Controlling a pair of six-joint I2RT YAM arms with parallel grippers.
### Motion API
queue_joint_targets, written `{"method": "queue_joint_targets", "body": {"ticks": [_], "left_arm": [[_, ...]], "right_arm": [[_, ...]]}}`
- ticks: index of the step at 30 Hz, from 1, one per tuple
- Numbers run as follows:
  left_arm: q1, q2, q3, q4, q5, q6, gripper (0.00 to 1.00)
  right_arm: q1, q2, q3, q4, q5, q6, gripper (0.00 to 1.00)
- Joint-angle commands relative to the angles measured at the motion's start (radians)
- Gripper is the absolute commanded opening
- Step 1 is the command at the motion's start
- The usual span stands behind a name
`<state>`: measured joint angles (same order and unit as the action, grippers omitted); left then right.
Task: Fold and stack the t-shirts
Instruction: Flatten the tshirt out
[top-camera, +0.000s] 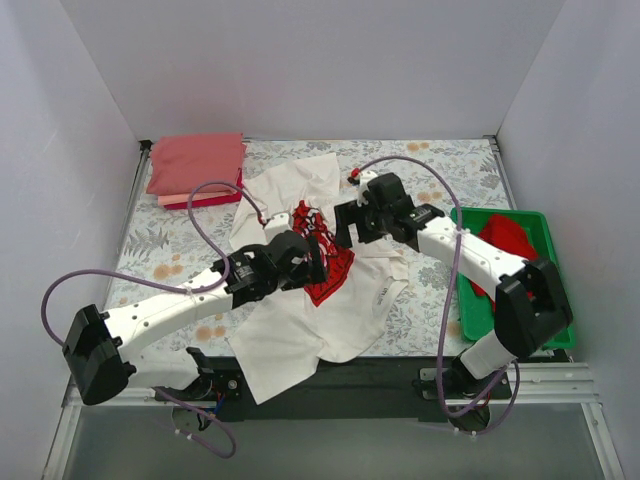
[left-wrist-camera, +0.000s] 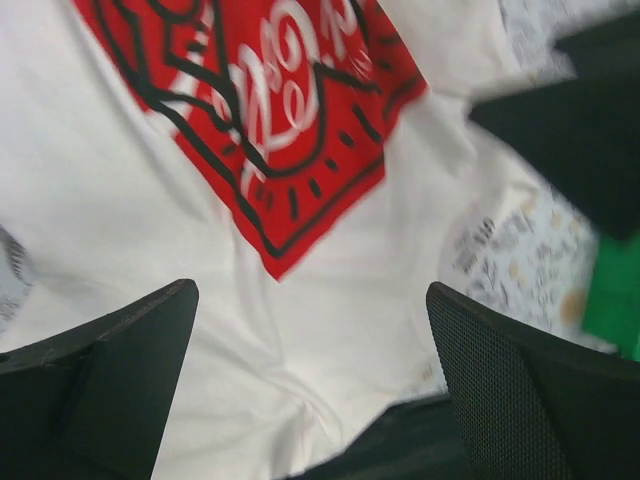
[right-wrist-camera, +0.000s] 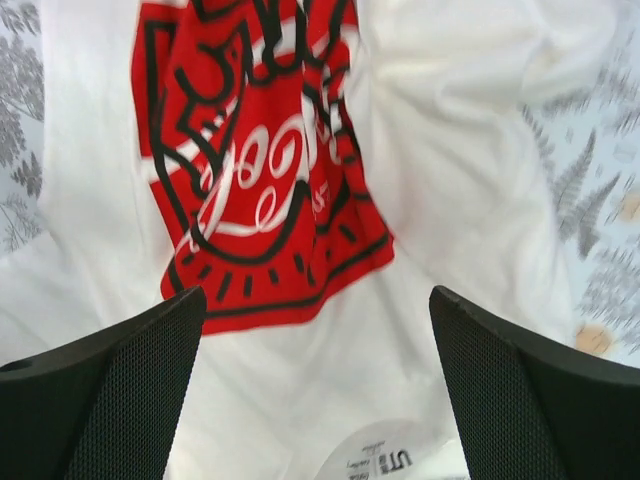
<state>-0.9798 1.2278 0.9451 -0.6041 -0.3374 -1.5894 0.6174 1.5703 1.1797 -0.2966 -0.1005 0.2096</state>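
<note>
A white t-shirt (top-camera: 290, 330) with a red Coca-Cola print (top-camera: 328, 265) lies rumpled in the middle of the table, its hem hanging over the near edge. My left gripper (top-camera: 316, 262) is open just above the print's left side. My right gripper (top-camera: 347, 228) is open above the shirt, just right of the print. The left wrist view shows white cloth (left-wrist-camera: 150, 200) and the print (left-wrist-camera: 270, 100) between open fingers (left-wrist-camera: 120, 370). The right wrist view shows the print (right-wrist-camera: 260, 170) and the neck label (right-wrist-camera: 380, 462). Folded pink and crimson tees (top-camera: 195, 168) are stacked at the back left. A bright red tee (top-camera: 508, 240) lies in the tray.
A green plastic tray (top-camera: 556, 262) stands at the right side, beside the right arm. The floral table cover (top-camera: 160, 245) shows around the white shirt. White walls enclose the back and both sides. A black strip runs along the table's near edge (top-camera: 400, 375).
</note>
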Motion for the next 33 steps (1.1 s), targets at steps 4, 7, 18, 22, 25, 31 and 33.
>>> {"method": "queue_joint_targets", "body": {"ticks": [4, 7, 18, 22, 25, 31, 33], "left_arm": [[0.263, 0.097, 0.0, 0.128, 0.02, 0.107, 0.98], [0.383, 0.243, 0.079, 0.17, 0.04, 0.135, 0.98], [0.579, 0.637, 0.294, 0.214, 0.029, 0.181, 0.98], [0.583, 0.65, 0.27, 0.188, 0.02, 0.161, 0.98], [0.581, 0.621, 0.19, 0.188, 0.04, 0.134, 0.98], [0.572, 0.45, -0.047, 0.116, 0.09, 0.034, 0.98], [0.54, 0.366, -0.168, 0.129, 0.116, 0.02, 0.98]], "right_arm": [[0.015, -0.16, -0.307, 0.043, -0.036, 0.157, 0.98], [0.018, -0.193, -0.383, 0.065, -0.048, 0.183, 0.98], [0.01, -0.092, -0.414, 0.071, 0.068, 0.189, 0.98], [-0.03, -0.047, -0.419, 0.073, 0.091, 0.226, 0.98], [-0.059, -0.024, -0.42, 0.067, 0.096, 0.231, 0.98], [-0.158, -0.001, -0.41, 0.051, 0.131, 0.197, 0.98], [-0.183, 0.023, -0.396, 0.053, 0.136, 0.179, 0.98]]}}
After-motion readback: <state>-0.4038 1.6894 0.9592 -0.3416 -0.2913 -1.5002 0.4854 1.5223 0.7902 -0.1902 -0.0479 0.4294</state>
